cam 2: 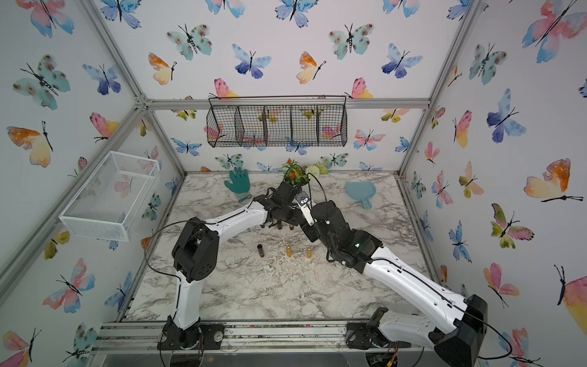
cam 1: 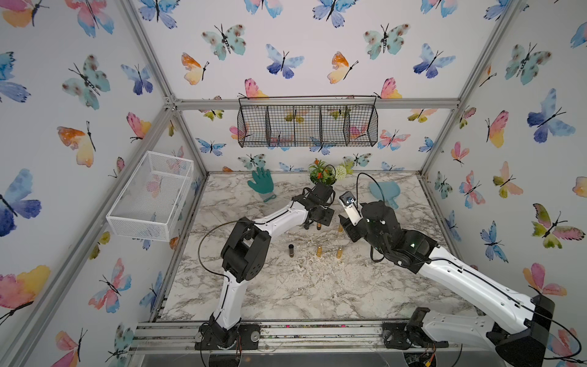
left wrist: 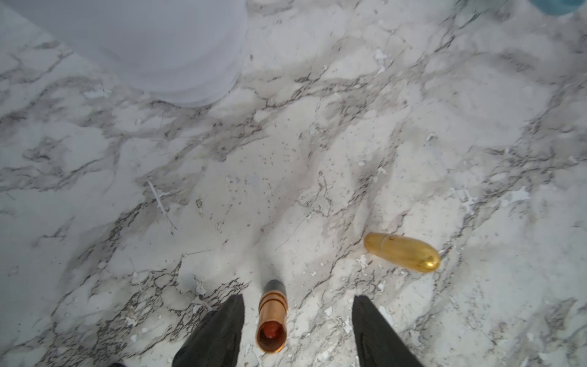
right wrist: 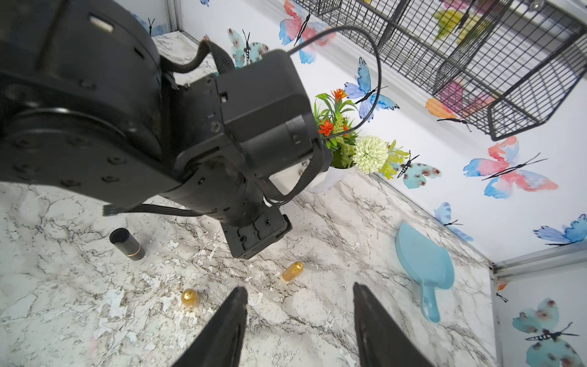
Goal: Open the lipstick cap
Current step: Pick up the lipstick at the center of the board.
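Note:
An uncapped lipstick (left wrist: 271,321), a copper tube on a black base with red inside, stands on the marble between the fingers of my left gripper (left wrist: 298,297). The jaws are open and clear of it on both sides. In a top view the lipstick (cam 1: 318,226) shows just under the left gripper (cam 1: 317,220). A black cylinder with a copper ring (right wrist: 127,244), which may be the cap, stands apart in the right wrist view and in both top views (cam 1: 291,250). My right gripper (right wrist: 298,287) hangs open and empty above bare marble, close beside the left one.
Gold bullet-shaped pieces stand around: one (left wrist: 401,252) beside the lipstick, two (cam 1: 319,251) (cam 1: 339,253) nearer the front. At the back are a potted plant (cam 1: 322,173), a teal glove (cam 1: 261,184) and a blue scoop (right wrist: 424,263). A black wire basket (cam 1: 307,125) hangs on the wall.

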